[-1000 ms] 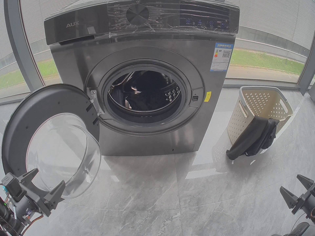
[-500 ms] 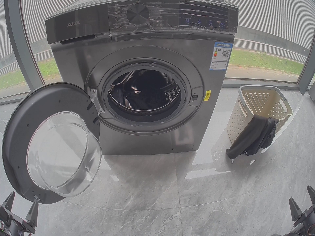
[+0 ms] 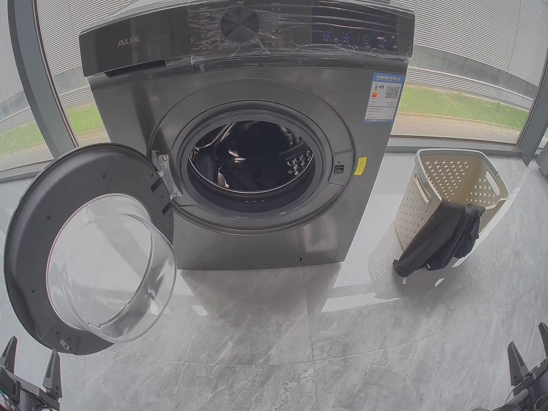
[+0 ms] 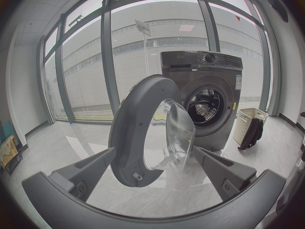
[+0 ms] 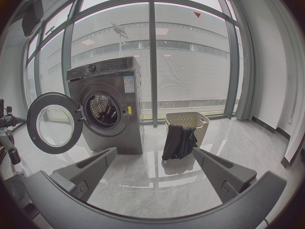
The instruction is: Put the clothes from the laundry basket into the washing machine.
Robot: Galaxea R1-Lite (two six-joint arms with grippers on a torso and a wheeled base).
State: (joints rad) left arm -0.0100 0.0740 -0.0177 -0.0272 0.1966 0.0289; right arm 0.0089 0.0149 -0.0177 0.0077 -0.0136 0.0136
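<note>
Clothes [image 3: 442, 238], a dark bundle, drape over the basket's [image 3: 412, 212] near rim, right of the washer [image 3: 257, 87]. Left gripper [image 3: 31, 350] and right gripper [image 3: 526, 338] gape wide, empty, near. Best pinch the bundle high at the rim with the right, lifting it clear. Basket's bottom and the contents of the dark drum [image 3: 251, 161] are unclear.

The washing machine [image 3: 268, 252] carries a label [image 3: 386, 98] (print illegible) and yellow sticker [image 3: 361, 167].
</note>
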